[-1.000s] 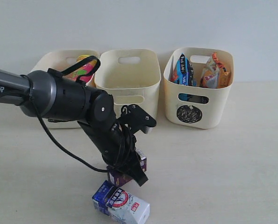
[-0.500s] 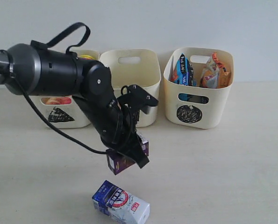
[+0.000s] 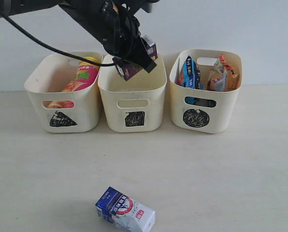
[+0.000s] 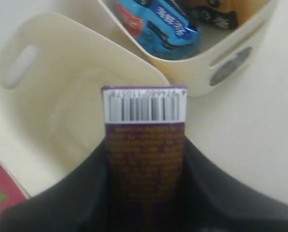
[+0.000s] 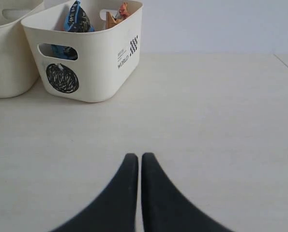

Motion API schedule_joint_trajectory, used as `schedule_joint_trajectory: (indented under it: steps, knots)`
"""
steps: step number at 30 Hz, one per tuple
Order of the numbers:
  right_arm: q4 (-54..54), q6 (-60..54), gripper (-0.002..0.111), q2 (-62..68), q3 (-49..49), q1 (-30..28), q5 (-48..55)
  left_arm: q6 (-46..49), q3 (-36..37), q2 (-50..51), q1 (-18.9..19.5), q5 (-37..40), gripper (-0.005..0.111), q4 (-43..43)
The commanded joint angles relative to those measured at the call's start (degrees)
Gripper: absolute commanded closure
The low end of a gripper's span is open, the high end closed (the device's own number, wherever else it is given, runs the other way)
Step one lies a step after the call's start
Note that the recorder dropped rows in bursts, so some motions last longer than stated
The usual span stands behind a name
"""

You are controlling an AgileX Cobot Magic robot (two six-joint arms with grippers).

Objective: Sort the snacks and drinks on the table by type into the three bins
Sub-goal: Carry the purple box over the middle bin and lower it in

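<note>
Left hand (image 4: 144,150) — purple carton (image 4: 144,104) — over square-marked bin (image 3: 134,99)

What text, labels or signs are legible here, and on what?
"WORLD": side wall of cream plastic bin with circle scribble; smaller print beside it unreadable.
Barcode on purple drink carton: digits blurred.
Red round logo on blue-and-white carton: unreadable.
Print on blue crinkly bag: blurred.
No letters, marks only: triangle-scribble bin, square-scribble bin.

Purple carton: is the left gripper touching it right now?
Touching. The left wrist view shows the left gripper with fingers pressed against both sides of the purple carton, no gap.
</note>
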Motion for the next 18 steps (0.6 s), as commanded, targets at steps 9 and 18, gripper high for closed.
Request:
schedule_joint_trajectory:
  steps: [9, 18]
  knots:
    - [0.0, 0.0, 0.108, -0.3, 0.2, 0.0, -0.5, -1.9, -14.7, 14.3, 5.0, -1.7, 0.102, 0.0]
    - [0.0, 0.0, 0.108, -0.3, 0.2, 0.0, -0.5, -2.4, -19.6, 19.7, 5.2, 0.2, 0.065, 0.0]
